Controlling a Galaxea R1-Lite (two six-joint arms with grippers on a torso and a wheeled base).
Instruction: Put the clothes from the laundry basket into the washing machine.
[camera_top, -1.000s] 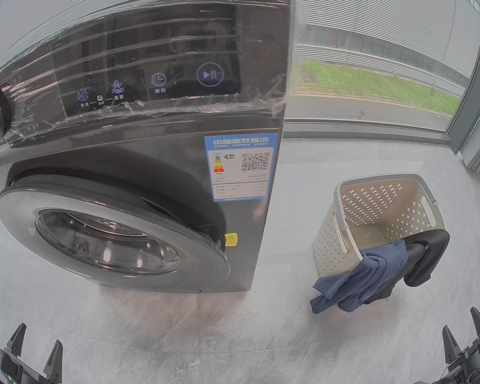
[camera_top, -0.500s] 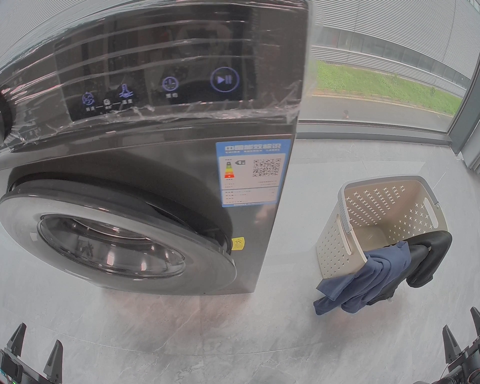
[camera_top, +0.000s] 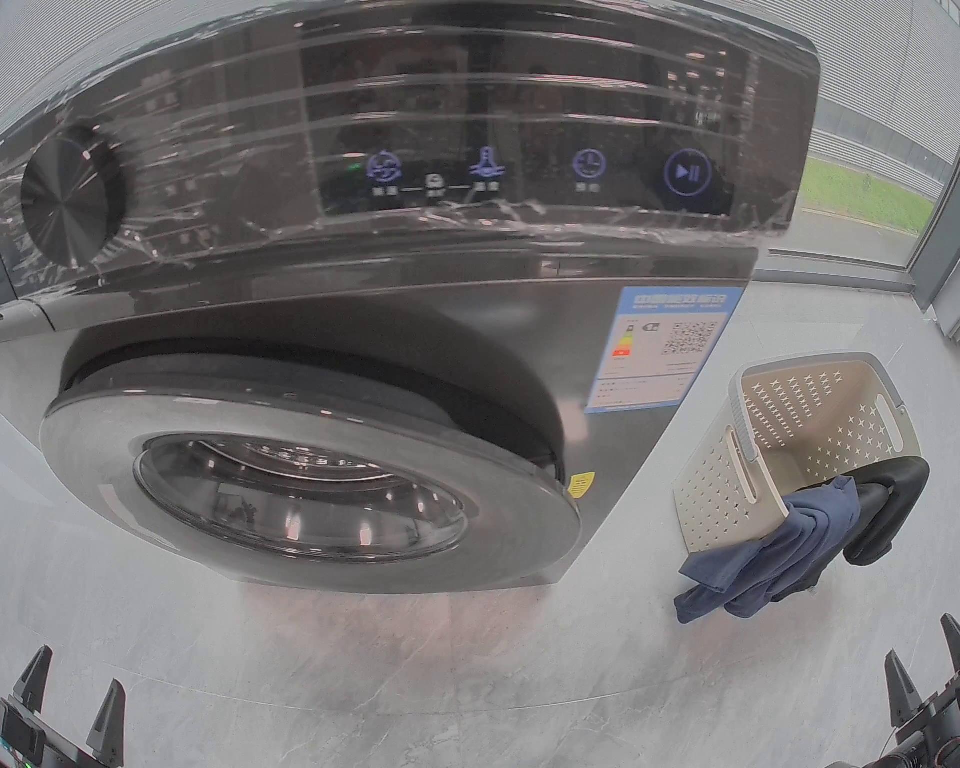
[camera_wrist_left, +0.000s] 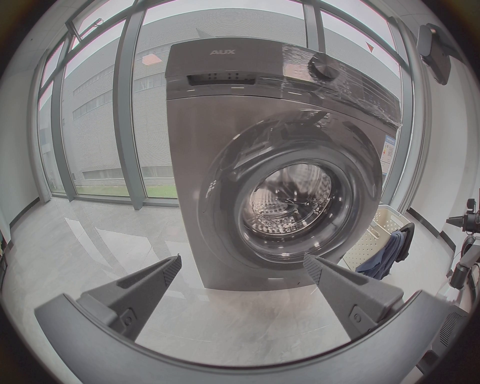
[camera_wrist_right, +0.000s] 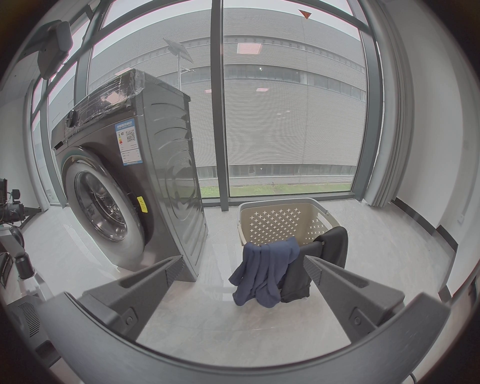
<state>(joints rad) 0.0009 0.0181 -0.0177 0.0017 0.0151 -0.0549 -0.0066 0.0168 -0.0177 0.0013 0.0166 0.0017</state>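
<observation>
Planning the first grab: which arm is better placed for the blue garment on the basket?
Right. The laundry basket stands on that side, the blue garment straight ahead of the open right gripper; the left gripper faces the washing machine.

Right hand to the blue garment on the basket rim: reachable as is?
Likely yes: the right hand is open, the blue garment hangs over the laundry basket's near rim, and only bare floor lies between. It is some way off, so reach may fall short.
</observation>
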